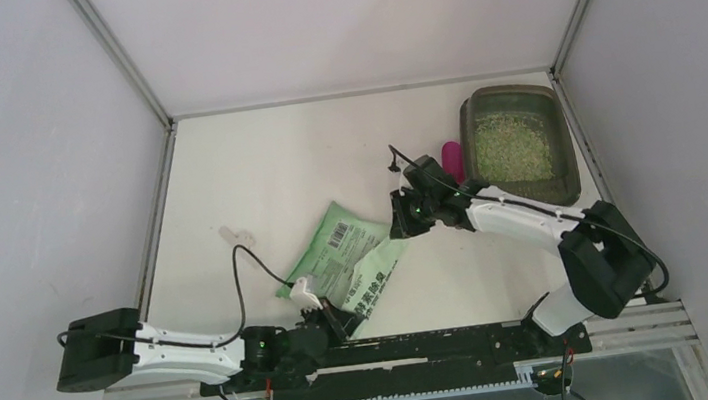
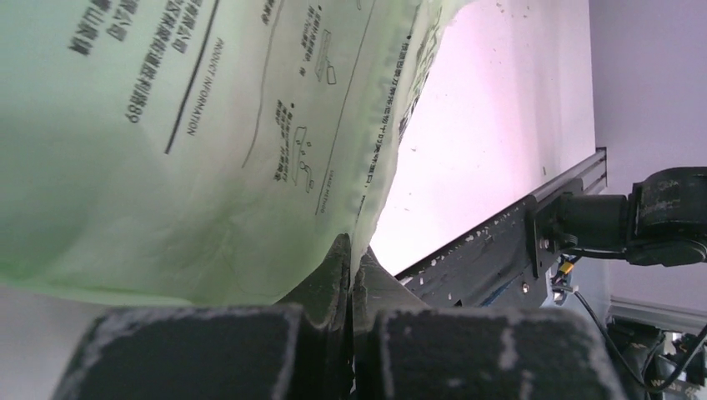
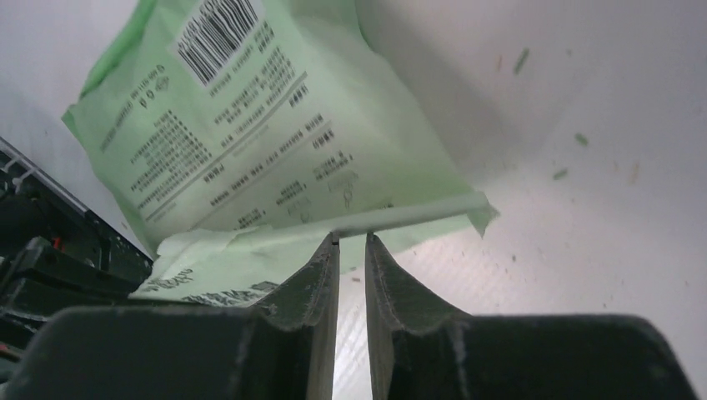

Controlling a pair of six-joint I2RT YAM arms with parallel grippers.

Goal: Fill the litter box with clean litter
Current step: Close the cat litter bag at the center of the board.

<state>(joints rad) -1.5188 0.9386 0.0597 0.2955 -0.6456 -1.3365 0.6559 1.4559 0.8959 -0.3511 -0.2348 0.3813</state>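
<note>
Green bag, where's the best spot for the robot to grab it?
Probably the flat sealed strip along the green bag's edge, coming in low from the right, where the right gripper faces it. The strip is thin and sticks out; the bag's middle looks too wide to pinch. The left gripper pinches another edge.

Bright even light; soft shadows; blurred foregrounds.

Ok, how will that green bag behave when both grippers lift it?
Probably floppy: the green bag is thin, creased film, folded over itself near the left gripper. Likely light and mostly empty, since it looks flat while litter sits in the litter box. It may sag between grips.
</note>
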